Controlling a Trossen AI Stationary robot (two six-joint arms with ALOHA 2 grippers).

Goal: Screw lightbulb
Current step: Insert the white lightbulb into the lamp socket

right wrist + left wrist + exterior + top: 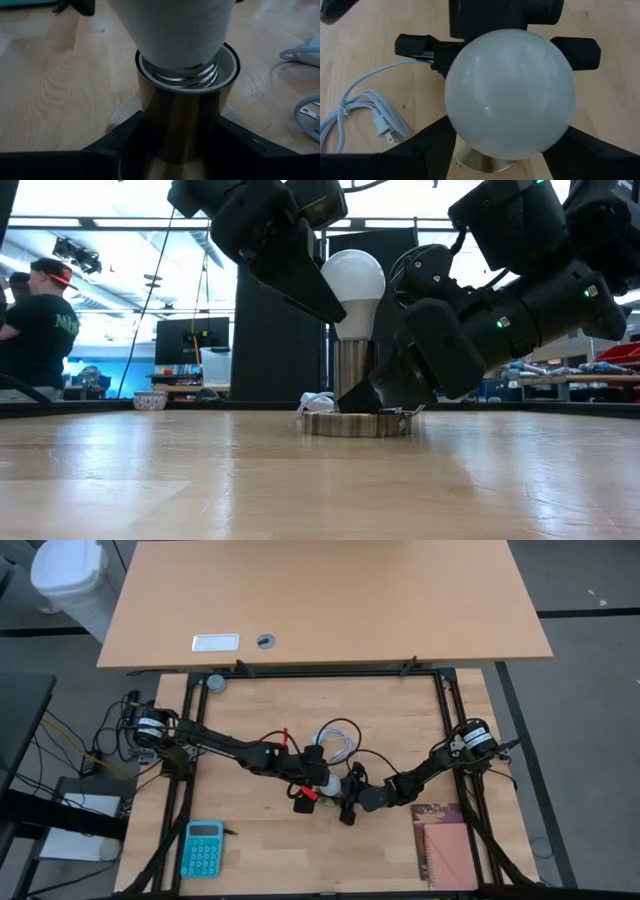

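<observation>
I have the left gripper (330, 300) at the middle of the table, its two dark fingers (427, 145) closed against either side of the small white pear-shaped lightbulb (352, 280), which I see filling the left wrist view as a smooth frosted globe. Just below it my right gripper (385, 395) is clamped on the upright cylindrical brushed-metal socket (185, 115), one finger on each side of the barrel, low against its round flat silvery base disc (358, 423) on the light wooden table (260, 860). The lightbulb stands upright above the socket with its ribbed greyish screw base sitting inside the socket's rim; in the right wrist view a few threads remain visible above the opening. In the high view both dark arms reach inward from the sides of the black frame and meet at the bulb, the left gripper and right gripper almost touching. Just behind the socket lies a coiled white power cable (335, 737), with its two-pin plug (385, 131) flat on the wood. Farther out, a turquoise pocket calculator (203, 849) rests near the front left corner and a reddish-brown notebook (443, 845) near the front right corner. Beyond the table, a person in a dark shirt and red-brimmed cap (42, 330) stands in the room.
</observation>
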